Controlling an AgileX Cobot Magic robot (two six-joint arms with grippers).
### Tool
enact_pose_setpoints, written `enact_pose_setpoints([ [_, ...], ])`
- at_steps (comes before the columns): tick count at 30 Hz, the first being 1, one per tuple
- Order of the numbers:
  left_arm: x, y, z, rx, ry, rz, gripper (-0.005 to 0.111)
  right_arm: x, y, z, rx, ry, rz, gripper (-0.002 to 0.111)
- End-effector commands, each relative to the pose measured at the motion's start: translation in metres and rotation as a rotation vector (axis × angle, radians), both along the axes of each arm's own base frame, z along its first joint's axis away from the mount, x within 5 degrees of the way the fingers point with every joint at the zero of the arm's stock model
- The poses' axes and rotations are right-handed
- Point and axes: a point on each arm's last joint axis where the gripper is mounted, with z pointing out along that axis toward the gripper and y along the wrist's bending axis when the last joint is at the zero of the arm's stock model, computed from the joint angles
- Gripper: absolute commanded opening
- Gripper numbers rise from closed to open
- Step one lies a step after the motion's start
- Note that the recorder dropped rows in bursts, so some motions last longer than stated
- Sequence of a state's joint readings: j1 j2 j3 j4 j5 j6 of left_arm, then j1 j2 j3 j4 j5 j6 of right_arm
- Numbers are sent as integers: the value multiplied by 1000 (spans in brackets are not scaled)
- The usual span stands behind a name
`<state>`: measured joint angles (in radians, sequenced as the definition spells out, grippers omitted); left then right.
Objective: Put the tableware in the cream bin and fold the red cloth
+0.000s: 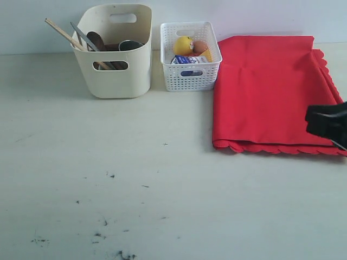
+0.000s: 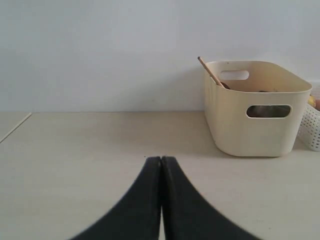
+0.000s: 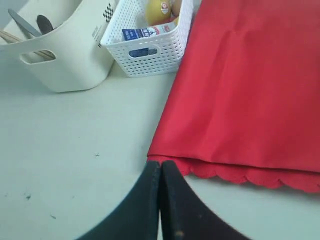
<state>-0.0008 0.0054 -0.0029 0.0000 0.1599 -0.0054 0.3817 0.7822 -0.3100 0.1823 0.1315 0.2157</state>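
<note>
The cream bin (image 1: 114, 67) stands at the back left and holds tableware: chopsticks (image 1: 68, 37), a grey knife (image 1: 81, 34), a dark spoon (image 1: 96, 40) and a steel cup (image 1: 130, 45). The red cloth (image 1: 268, 89) lies folded in layers at the right, its scalloped edge toward the front. My right gripper (image 1: 317, 120) hangs shut and empty over the cloth's right front part. In the right wrist view its tips (image 3: 160, 164) sit just off the red cloth's (image 3: 245, 85) front corner. My left gripper (image 2: 161, 159) is shut and empty, low over the table, well short of the cream bin (image 2: 255, 125).
A white lattice basket (image 1: 191, 76) stands between bin and cloth, holding a lemon (image 1: 183, 45), an egg (image 1: 199, 46) and a milk carton (image 1: 188, 60). Bare table (image 1: 135, 189) with dark specks fills the front and left.
</note>
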Motion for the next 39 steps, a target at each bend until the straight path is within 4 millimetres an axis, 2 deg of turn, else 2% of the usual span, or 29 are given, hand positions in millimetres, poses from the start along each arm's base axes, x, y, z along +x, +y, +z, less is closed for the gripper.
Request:
enact_pose_setpoints([
  [1,0,0,-1,-6,-4,4,2,-27,-9,-9,-4,-73,30,0],
  [6,0,0,-1,-6,-4,4,2,-49,-17,-21,-26,-120,63,0],
  [14,0,0,-1,-6,-4,4,2,-65,-25,-30,10,-211,44,0],
  [21,0,0,-1,-6,-4,4,2,-72,-30,-38,3,-351,38,0],
  [23,0,0,-1,-6,-4,4,2,-73,-31,-35,-6,-405,42,0],
  [39,0,0,-1,-6,-4,4,2,-76,-32,-33,-2,-433,42,0],
])
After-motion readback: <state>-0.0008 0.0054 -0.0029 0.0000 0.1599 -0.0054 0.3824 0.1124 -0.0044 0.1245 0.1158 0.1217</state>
